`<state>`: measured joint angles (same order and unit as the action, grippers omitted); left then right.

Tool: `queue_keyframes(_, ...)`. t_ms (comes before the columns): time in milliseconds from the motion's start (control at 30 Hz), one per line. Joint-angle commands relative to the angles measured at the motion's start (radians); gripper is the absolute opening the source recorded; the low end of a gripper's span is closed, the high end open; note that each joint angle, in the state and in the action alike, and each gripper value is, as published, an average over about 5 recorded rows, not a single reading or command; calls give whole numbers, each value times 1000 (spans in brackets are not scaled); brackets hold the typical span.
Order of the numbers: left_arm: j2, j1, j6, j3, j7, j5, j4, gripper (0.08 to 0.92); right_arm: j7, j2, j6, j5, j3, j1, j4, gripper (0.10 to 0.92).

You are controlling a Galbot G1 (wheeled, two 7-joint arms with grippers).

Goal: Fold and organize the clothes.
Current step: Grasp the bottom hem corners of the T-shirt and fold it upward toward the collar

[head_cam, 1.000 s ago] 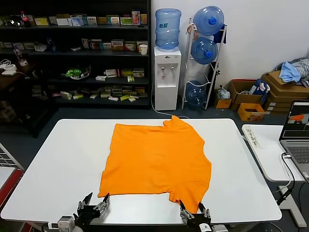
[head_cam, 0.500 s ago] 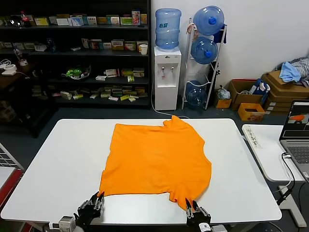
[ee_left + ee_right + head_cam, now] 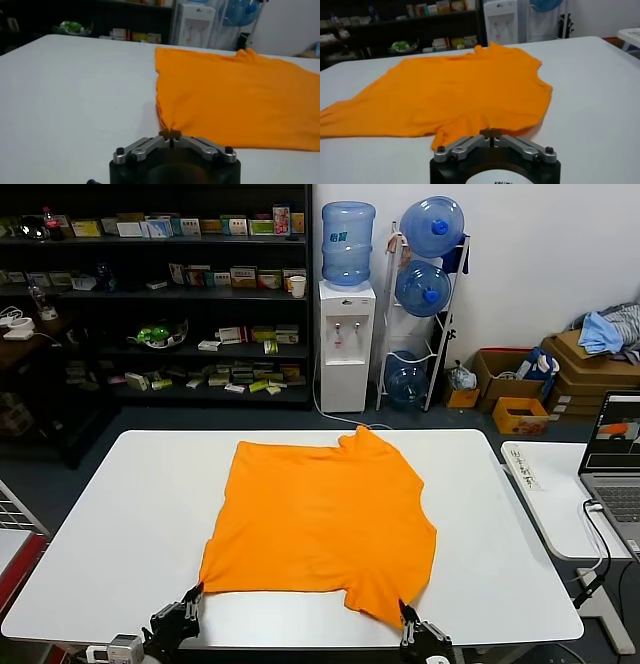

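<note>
Since a second ago both of your grippers have closed and drawn back toward the near edge of the table [image 3: 120,514], and the near side of the T-shirt [image 3: 320,524] has come a little toward you with them, its near left corner now pulled to a point.

Your left gripper [image 3: 190,596] sits at the near left of the table, fingers pressed together on the shirt's near left corner. The left wrist view shows it plainly: a small bunch of orange cloth is pinched between the fingertips of the left gripper [image 3: 171,134], with creases running from that point up the shirt's [image 3: 235,95] edge.

Your right gripper [image 3: 408,614] is at the near right, closed on the tip of the sleeve that hangs nearest you. In the right wrist view the right gripper [image 3: 491,134] has its fingers shut tight, right at the shirt's [image 3: 455,90] near edge.

The shirt lies flat in the middle of the white table, plain side up, collar end toward the right. A laptop [image 3: 615,464] stands open on the side table to your right.
</note>
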<state>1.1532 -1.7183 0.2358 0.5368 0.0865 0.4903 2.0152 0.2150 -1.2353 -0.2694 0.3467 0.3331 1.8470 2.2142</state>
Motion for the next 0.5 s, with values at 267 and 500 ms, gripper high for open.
queue_keyframes(267, -160, -162, 50, 27, 65, 265, 171, 92, 62, 143, 69, 93, 13, 199, 167, 124)
queue_keyframes(500, -116, 95, -23, -35, 50, 262, 45, 92, 99, 114, 126, 169, -32, -190, -27, 124)
